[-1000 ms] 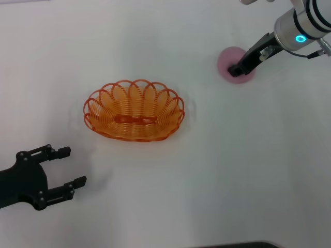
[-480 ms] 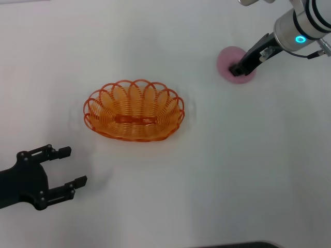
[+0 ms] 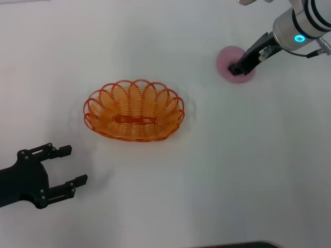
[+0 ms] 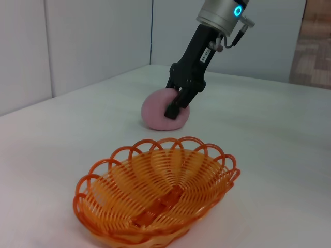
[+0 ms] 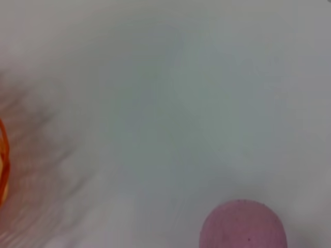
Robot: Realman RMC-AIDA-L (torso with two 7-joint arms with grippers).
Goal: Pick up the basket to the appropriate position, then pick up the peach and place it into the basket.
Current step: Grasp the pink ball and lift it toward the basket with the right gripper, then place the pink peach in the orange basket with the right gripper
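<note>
Head view: right gripper (image 3: 238, 68) is down on the peach (image 3: 231, 62) at the far right, fingers pinching it. Basket (image 3: 134, 110) sits mid-table, well apart. Left gripper (image 3: 63, 168) waits nearby, spread wide.

Open white table (image 3: 243, 170) on every side of the basket (image 3: 134, 117), with nothing standing between it and the peach (image 3: 231, 63) well off toward the far right. Basket interior bare, free from above. Right gripper (image 3: 238, 67) down on the peach, black fingers covering its right side and top; left side unobstructed. Left gripper (image 3: 66, 166) low at the near left, jaws spread, a clear strip of table between it and the basket rim.
</note>
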